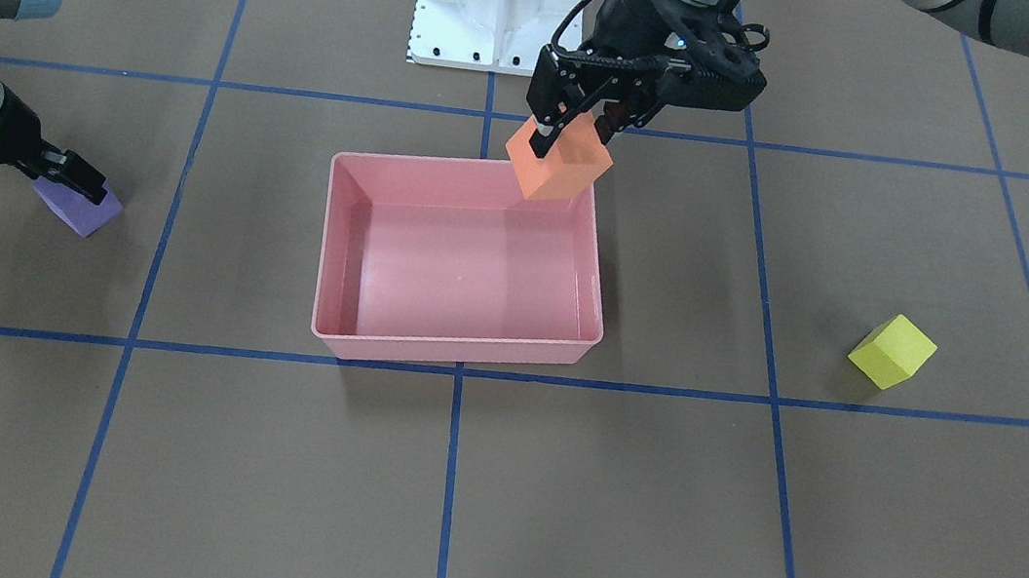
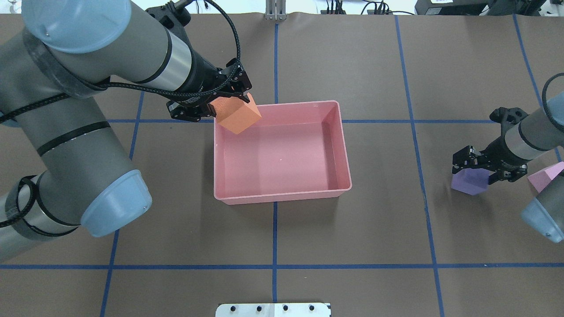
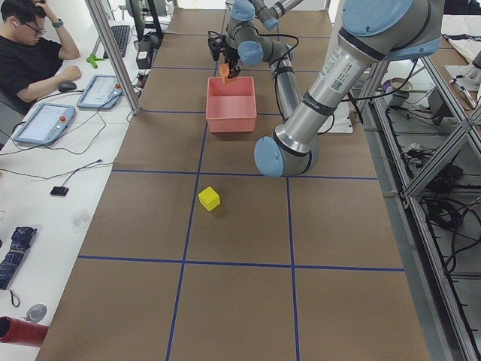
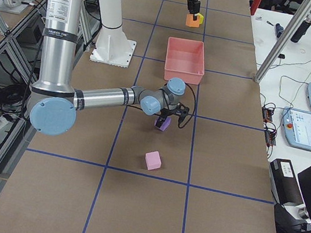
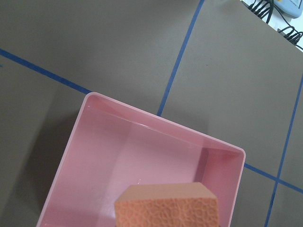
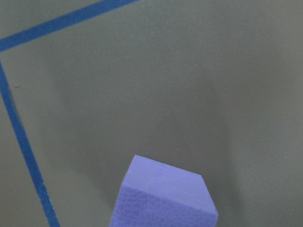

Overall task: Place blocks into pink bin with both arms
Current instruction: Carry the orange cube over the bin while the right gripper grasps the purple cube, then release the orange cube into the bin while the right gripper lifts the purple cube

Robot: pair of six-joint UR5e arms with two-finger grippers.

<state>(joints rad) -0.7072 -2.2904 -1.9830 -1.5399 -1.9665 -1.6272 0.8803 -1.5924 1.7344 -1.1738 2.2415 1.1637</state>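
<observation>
Your left claw (image 2: 229, 102) grips the small matte orange cube (image 2: 240, 118) raised over the left-hand end of the shallow salmon-pink plastic bin (image 2: 282, 199), whose open floor lies below and inward, while your right claw (image 2: 479, 171), open at the matte purple cube (image 2: 468, 182), sits well apart.

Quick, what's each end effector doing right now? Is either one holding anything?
Left end effector: closed, holding the orange block.
Right end effector: open at the purple block, not holding it.
</observation>
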